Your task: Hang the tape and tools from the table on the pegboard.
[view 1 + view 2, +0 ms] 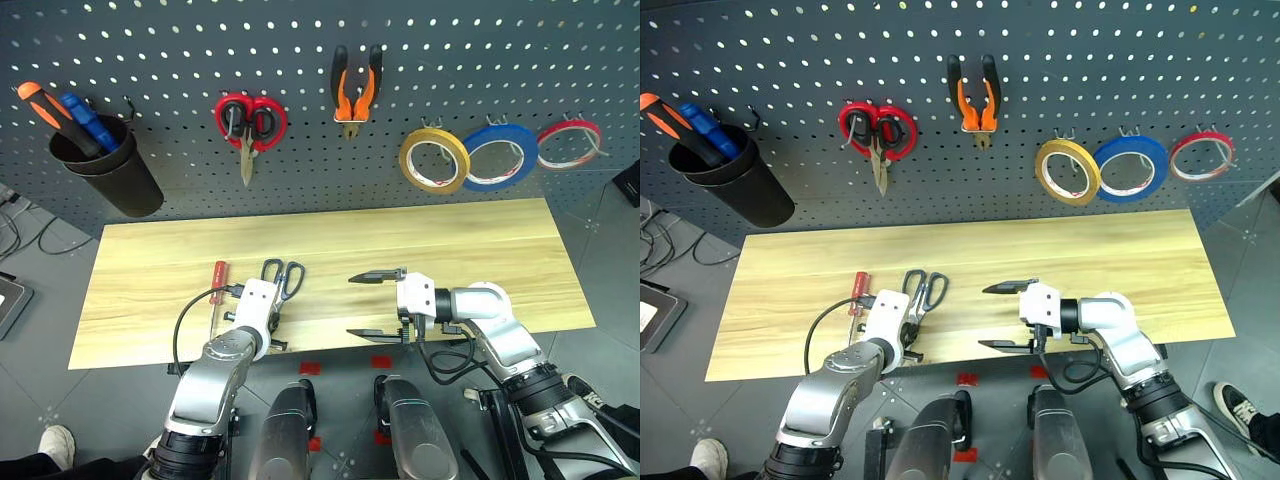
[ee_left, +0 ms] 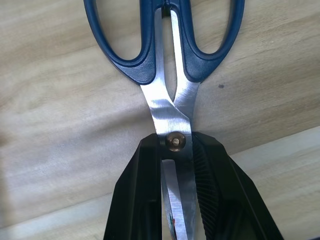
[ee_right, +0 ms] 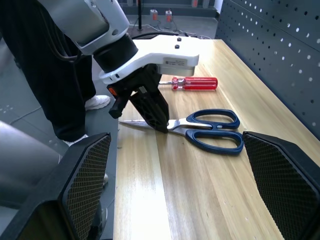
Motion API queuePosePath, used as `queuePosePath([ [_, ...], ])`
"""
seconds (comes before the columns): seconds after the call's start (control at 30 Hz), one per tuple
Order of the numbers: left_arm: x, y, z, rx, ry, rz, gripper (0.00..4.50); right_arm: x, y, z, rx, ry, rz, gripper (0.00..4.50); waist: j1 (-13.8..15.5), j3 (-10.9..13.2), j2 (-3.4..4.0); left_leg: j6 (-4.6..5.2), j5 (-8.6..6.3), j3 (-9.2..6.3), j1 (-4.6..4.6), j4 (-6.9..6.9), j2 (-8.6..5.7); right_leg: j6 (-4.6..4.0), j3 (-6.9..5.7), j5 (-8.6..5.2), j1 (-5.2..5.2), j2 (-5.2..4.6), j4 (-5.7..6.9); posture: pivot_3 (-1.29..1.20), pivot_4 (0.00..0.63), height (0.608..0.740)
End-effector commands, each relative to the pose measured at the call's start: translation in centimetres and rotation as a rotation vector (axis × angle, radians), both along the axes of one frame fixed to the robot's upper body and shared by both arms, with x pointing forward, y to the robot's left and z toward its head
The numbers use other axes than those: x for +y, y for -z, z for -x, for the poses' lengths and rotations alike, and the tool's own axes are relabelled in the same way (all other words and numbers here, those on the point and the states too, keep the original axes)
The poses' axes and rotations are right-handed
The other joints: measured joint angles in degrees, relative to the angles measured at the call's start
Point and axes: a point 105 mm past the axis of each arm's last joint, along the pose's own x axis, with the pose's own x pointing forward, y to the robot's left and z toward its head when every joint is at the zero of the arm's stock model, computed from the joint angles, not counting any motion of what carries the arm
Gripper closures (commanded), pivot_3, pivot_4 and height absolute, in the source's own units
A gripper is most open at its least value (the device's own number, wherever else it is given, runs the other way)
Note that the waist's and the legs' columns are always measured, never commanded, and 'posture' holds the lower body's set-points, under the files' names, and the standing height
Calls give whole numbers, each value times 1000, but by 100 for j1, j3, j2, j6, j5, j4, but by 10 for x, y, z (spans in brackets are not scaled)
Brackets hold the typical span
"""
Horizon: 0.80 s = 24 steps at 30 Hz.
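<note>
The left gripper (image 2: 175,165) is clamped on the blades of the dark-blue-handled scissors (image 3: 207,129) at their pivot screw; the scissors lie flat on the wooden table (image 1: 500,250), just beside the red-handled screwdriver (image 3: 195,83). The right gripper (image 1: 372,305) hangs spread wide and empty, near the scissors' other side. On the pegboard (image 1: 300,40) beyond the scissors hang the orange-and-black pliers (image 1: 355,92) and the blue tape (image 1: 499,156).
</note>
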Motion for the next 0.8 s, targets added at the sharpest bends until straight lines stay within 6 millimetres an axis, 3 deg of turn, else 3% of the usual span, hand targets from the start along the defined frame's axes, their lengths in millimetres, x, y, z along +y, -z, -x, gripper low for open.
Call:
queuePosePath([
  [0.03,-6,-29,-3,-179,83,-24,3945,-8,-21,6,-20,3,-107,0,10,-5,-1,-14,8,0,-1,-2,0,0,0,0,0,0,-3,-162,330,740],
  [0.2,-16,-65,6,-381,192,-83,3945,-14,-54,11,-18,21,-237,0,39,-49,-14,-24,12,0,-10,-4,-1,0,-1,0,-7,-3,-6,-163,273,740],
  [0.47,-18,-107,10,-636,235,-203,3945,-14,-99,-1,-70,121,-383,0,58,-333,-24,-28,13,7,-21,-9,-2,0,-9,0,-21,1,-10,-165,198,740],
  [0.8,-9,-145,5,-859,208,-305,3945,-9,-116,-8,-99,156,-455,0,86,-647,-58,-25,12,15,-40,-6,-7,0,-9,0,-36,2,-14,-169,166,740],
])
